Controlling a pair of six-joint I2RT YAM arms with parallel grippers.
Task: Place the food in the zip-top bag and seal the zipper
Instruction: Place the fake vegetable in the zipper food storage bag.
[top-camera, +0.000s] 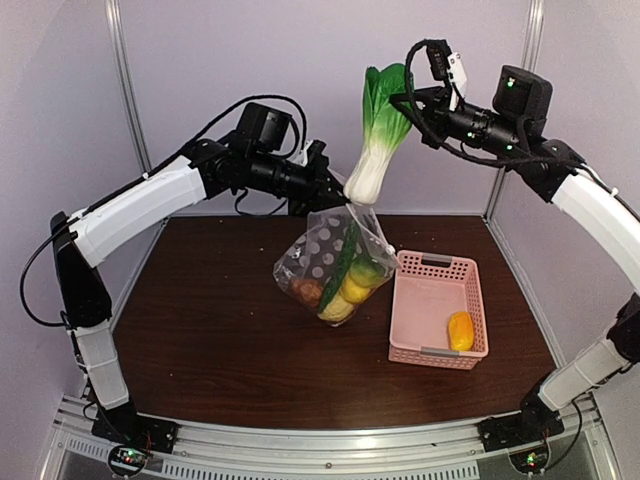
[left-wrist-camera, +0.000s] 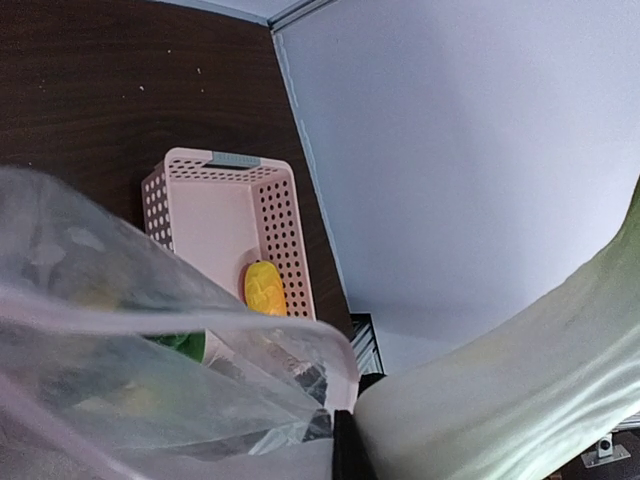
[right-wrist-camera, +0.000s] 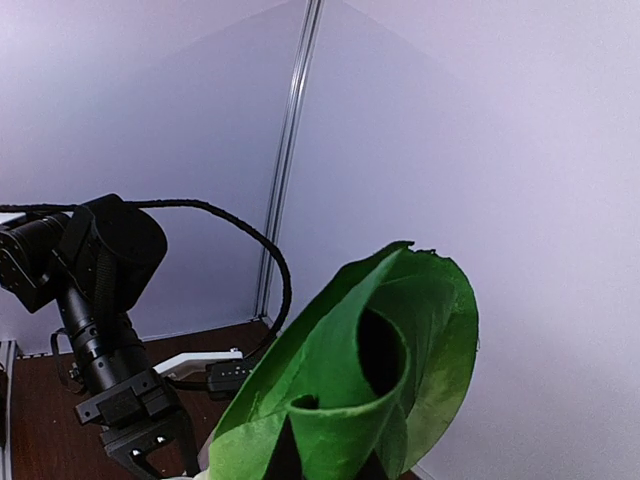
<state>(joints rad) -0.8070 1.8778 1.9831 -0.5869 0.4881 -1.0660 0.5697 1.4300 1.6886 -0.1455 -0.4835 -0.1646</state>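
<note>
While the left tool is clamped on the upper edge of the zip-top bag, the bag hangs upright over the middle of the tabletop; whether its bottom rests there cannot be told. The bag contains yellow lemons, a long green vegetable and a brown bread piece. The right tool is clamped on the leafy end of the bok choy, white stem end down, just above the bag's mouth. The orange-yellow piece lies in the near right corner of the pink basket, just right of the bag.
</note>
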